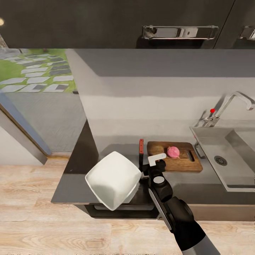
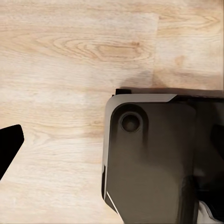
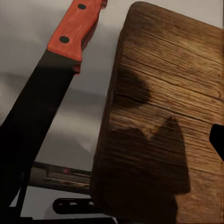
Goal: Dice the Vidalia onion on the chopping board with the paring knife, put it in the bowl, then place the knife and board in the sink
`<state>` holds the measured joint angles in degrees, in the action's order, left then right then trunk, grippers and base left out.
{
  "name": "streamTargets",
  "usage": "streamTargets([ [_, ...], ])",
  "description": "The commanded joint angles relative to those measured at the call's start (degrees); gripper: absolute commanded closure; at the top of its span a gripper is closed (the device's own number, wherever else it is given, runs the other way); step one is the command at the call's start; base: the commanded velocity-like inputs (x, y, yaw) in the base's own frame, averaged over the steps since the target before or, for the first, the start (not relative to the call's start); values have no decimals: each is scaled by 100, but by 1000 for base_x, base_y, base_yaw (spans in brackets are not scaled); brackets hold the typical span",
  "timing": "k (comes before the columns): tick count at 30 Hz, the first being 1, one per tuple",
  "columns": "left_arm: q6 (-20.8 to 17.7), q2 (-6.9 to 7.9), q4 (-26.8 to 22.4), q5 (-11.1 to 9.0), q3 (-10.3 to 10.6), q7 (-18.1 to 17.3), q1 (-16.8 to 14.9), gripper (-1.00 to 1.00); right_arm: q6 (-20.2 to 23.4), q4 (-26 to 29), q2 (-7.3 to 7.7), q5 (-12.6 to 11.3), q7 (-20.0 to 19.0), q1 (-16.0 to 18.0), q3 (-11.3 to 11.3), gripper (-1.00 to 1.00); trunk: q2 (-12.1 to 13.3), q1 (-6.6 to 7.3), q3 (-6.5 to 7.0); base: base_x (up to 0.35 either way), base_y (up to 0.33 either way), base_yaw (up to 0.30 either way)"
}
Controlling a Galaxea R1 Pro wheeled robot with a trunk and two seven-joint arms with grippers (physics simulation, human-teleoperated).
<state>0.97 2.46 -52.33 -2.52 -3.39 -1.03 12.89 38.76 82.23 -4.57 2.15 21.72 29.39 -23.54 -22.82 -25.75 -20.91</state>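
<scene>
onion (image 1: pixel 173 152) on board (image 1: pixel 184 163), round, slick | knife (image 1: pixel 141 147) at board's 9 o'clock: we'd take its handle | right tool (image 1: pixel 156 160) state: cannot tell

Your left wrist camera looks down on a pale wooden floor (image 2: pixel 70 56) with light oak grain running across the planks and a seam between boards. A large dark grey piece of the robot's own body (image 2: pixel 154 163) sits over the floor; it has a rounded corner, a lighter silvery edge along its rim and a round recessed socket (image 2: pixel 131 122) close to that corner. It casts a thin shadow on the planks just beside it. Apart from that body, a black pointed shape (image 2: pixel 8 144) juts in at the frame's edge; you cannot tell from this picture what it is.
</scene>
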Motion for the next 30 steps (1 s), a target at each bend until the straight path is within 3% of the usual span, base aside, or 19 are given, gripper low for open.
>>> streamTargets([
  [1,8,0,-6,-22,-2,-11,3,-100,44,4,0,22,16,5,-10,-100,-10,-3,-18,0,-176,0],
  [10,8,0,-5,-20,-4,-11,3,-100,44,4,0,22,16,5,-10,-100,-10,-3,-100,0,-145,0],
  [30,4,0,-8,-20,-4,-11,3,-100,44,4,0,22,16,6,-10,-100,-10,-3,-284,0,-5,0],
])
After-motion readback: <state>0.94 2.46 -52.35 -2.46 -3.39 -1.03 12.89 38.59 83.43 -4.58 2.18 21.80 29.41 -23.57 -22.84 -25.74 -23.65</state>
